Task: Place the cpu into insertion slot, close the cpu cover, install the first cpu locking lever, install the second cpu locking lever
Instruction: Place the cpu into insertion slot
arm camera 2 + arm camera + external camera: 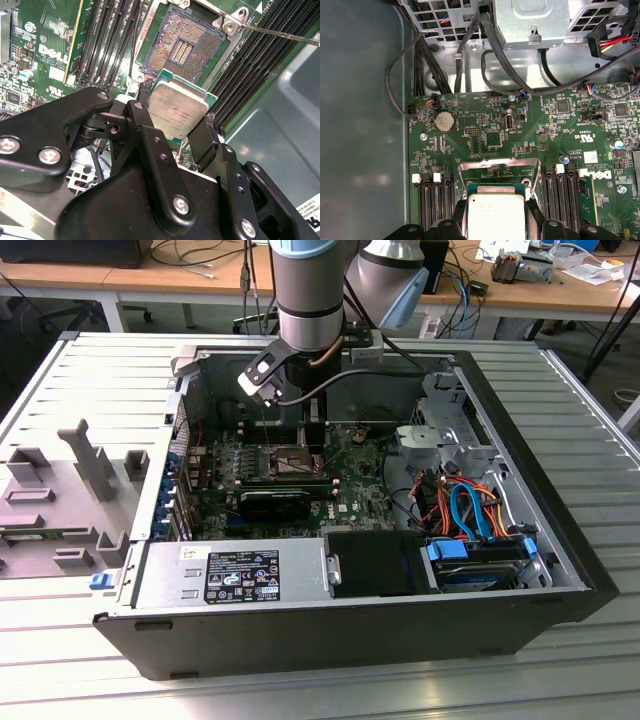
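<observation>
Just above the insertion slot, the gripper holds the cpu.

Exterior view: high, off the arm, at the near side of the case, facing down and away, far enough back to frame the whole case. First wrist view: close above the board, facing straight down. Second wrist view: closer still, slanting past the gripper toward the slot. Shared by both wrist views: cpu and surrounding board. Shared by all three: the board.
</observation>
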`<state>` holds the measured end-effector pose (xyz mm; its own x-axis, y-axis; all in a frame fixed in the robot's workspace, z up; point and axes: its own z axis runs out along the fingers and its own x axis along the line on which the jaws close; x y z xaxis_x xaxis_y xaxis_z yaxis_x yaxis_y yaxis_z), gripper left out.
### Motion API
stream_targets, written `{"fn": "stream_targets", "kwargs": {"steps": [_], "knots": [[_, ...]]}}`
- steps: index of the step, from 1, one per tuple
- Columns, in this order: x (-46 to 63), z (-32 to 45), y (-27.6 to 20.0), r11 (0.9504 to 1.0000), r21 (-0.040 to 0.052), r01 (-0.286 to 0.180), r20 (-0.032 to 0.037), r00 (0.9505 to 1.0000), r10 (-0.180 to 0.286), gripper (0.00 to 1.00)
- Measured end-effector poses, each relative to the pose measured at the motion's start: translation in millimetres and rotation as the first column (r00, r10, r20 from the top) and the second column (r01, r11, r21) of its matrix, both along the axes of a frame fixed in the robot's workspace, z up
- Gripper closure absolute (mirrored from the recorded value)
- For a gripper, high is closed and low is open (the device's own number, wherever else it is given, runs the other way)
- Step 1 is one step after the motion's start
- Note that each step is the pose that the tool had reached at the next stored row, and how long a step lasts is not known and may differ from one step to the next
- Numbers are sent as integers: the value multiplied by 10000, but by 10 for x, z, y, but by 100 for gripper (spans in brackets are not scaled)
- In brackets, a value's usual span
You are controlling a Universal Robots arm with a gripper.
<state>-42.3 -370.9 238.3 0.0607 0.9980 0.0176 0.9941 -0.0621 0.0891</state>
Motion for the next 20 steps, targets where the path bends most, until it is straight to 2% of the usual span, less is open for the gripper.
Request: {"fn": "stream_targets", "kwargs": {"steps": [14, 18, 20], "knots": [[-4, -2, 1, 10000, 1, -38, 2, 10000, 38, 45], [-21, -2, -6, 9996, -62, -289, 0, 9996, 289, 45], [-31, -2, -29, 9994, -76, -345, -1, 9994, 345, 45]]}}
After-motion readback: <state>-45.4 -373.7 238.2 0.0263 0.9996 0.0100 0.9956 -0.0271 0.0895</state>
